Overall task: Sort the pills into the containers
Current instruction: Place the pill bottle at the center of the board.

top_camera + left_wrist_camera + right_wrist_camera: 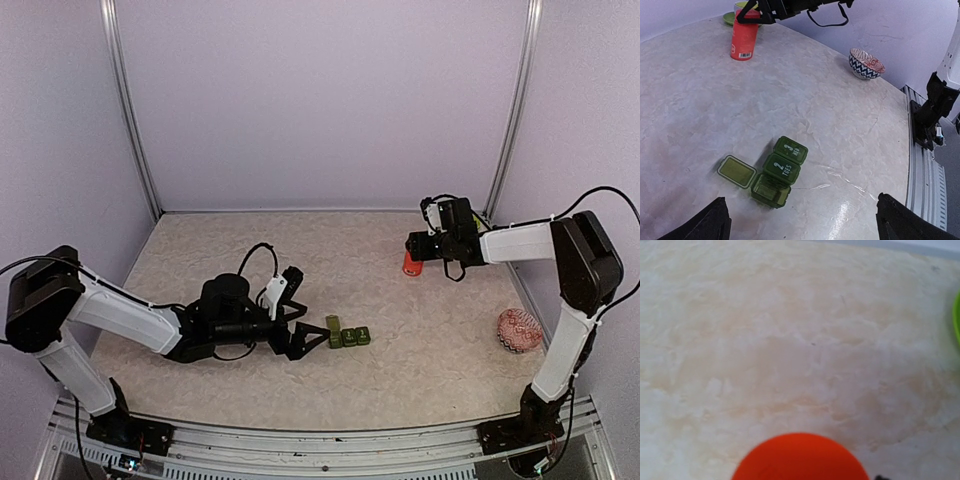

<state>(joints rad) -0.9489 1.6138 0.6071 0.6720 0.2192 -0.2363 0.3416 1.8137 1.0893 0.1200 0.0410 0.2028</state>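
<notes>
Containers [348, 336] for the pills, a strip of three small dark-green square boxes joined in a row, lay on the marbled table [200, 250] a little right of centre, just in front of your left gripper [315, 338]. From the left wrist view you could read "2 TUES" and "3 WED" on two closed lids. The box nearest that camera stood open, and its lid [737, 171] lay flat on the table beside it. No pills showed inside it or anywhere on the table.

Your left gripper's jaws stood wide apart, holding nothing and not touching the strip. Your right gripper [412, 247] was well away at the far right, at the top of the upright red-orange bottle [411, 264]. Whether its jaws had closed on the bottle you could not tell from these views. A patterned bowl [520, 330] sat near the right edge.

The strip looked like thin, stiff plastic. It was probably very light and likely to skid on the smooth table if you nudged it. The flat lid seemed the weak part, since its hinge could bend or snap shut under pressure. A safer hold would have been across the strip's narrow width, on the side walls of a closed box. That would also have kept the fingers clear of the open box.
</notes>
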